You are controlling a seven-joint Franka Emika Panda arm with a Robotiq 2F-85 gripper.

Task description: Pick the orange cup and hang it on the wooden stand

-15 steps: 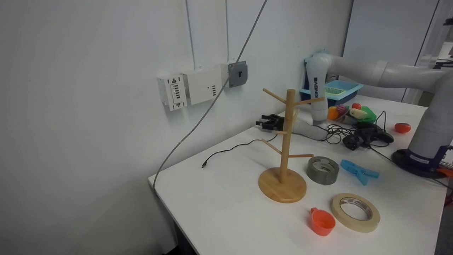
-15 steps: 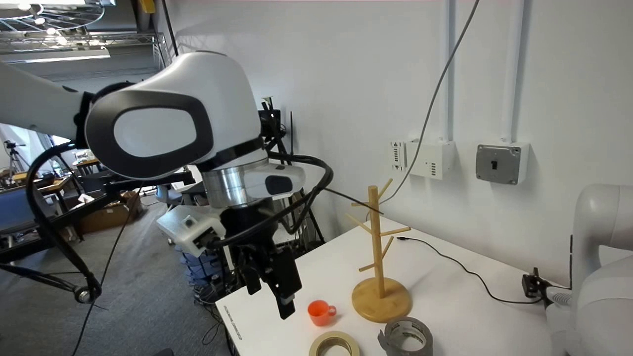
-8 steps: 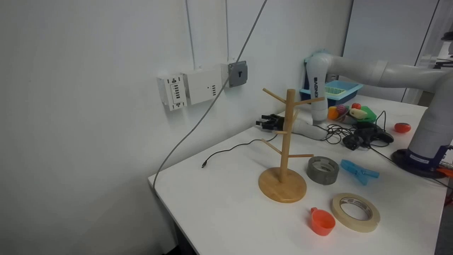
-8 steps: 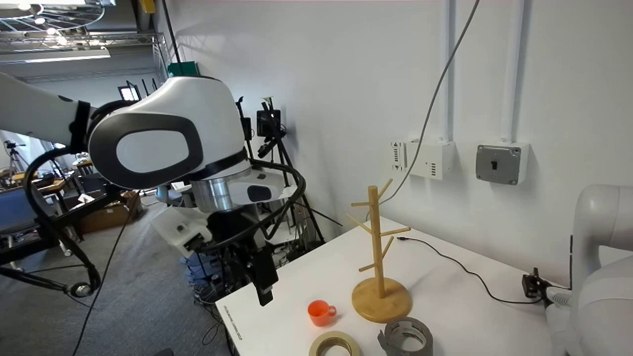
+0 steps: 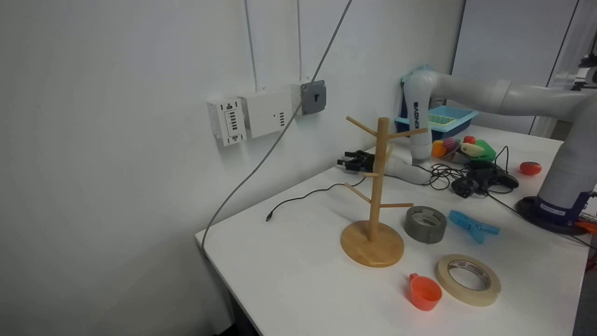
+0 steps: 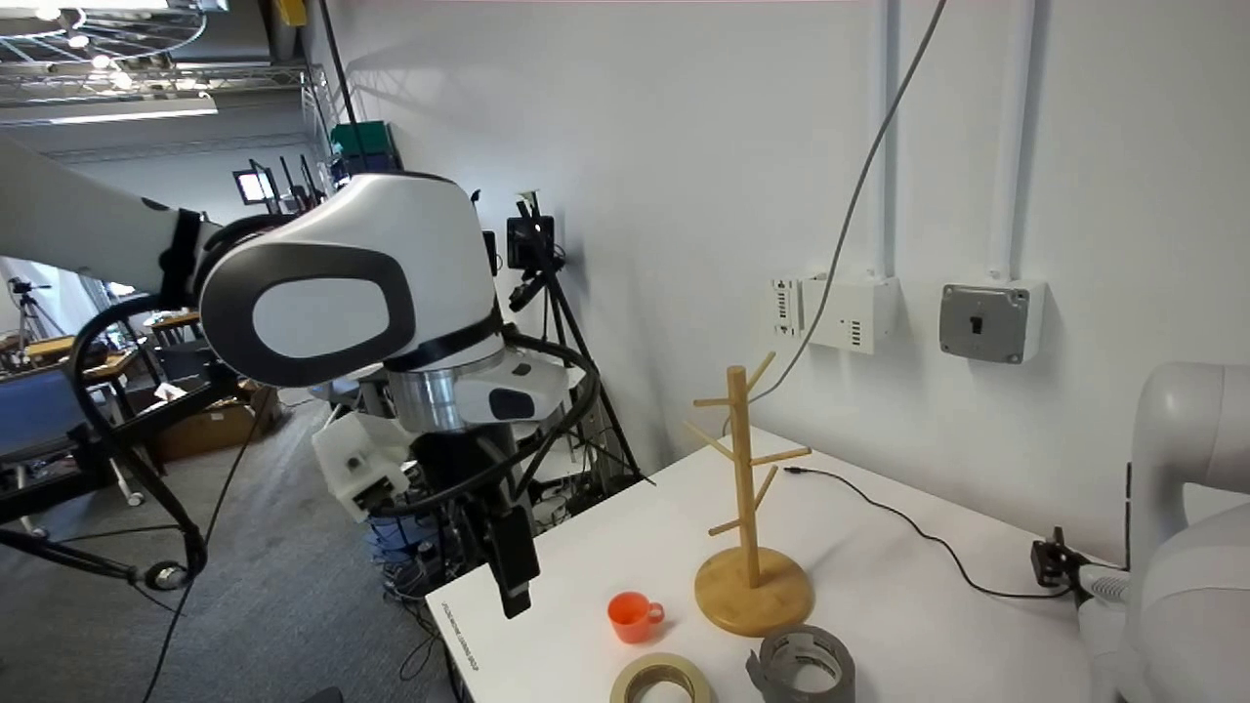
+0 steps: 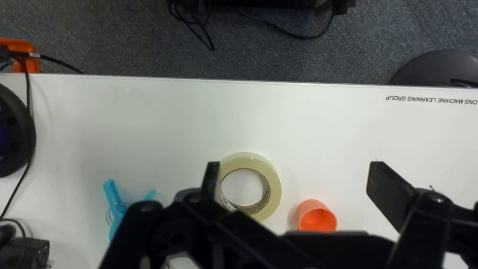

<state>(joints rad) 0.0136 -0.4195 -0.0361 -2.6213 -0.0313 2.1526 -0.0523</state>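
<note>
The orange cup (image 5: 425,293) stands upright on the white table in both exterior views (image 6: 630,618), its handle pointing toward the stand. The wooden stand (image 5: 373,242) stands behind it with bare pegs and also shows in an exterior view (image 6: 754,591). My gripper (image 6: 510,586) hangs above the table, left of the cup and apart from it. In the wrist view my gripper (image 7: 295,175) is wide open and empty. The cup (image 7: 317,216) shows between the fingers but below them, its lower part and handle hidden by the gripper body. The stand is out of the wrist view.
A beige tape ring (image 5: 469,280) lies beside the cup and partly under the left finger in the wrist view (image 7: 274,186). A grey tape roll (image 5: 425,225) stands beside the stand's base. A blue clamp (image 5: 473,226) and a second arm (image 5: 564,168) are farther off.
My arm has lowered, and the gripper has shifted left in an exterior view and turned so its fingers overlap there. The cup, stand and tapes have not moved.
</note>
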